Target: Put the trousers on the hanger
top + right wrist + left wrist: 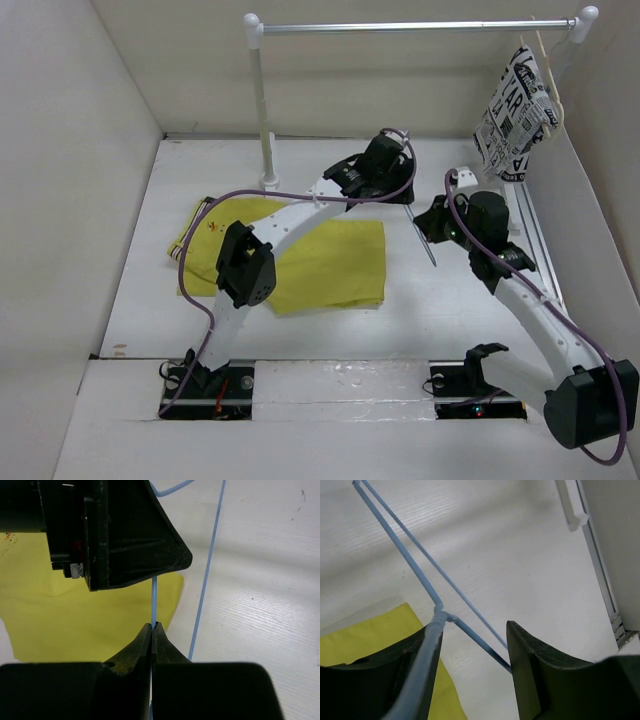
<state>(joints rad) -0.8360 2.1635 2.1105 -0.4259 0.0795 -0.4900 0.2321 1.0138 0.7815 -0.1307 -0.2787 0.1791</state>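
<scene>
The yellow trousers [310, 262] lie flat on the table's left half; they also show in the left wrist view [365, 635] and the right wrist view [75, 615]. The thin light-blue hanger [426, 246] sits just right of them, between both grippers. My right gripper [153, 626] is shut on one hanger rod [154, 600]; in the top view it [432, 222] is at the trousers' far right corner. My left gripper [472, 670] is open, and the hanger's neck [440, 614] rests against its left finger [410, 680]. In the top view the left gripper [400, 190] is just above the hanger.
A white clothes rack [410, 27] with a post [265, 110] stands at the back. A pale wooden hanger with newspaper-print cloth [515, 115] hangs at its right end. A metal rail [535, 240] runs along the right wall. White walls enclose the table.
</scene>
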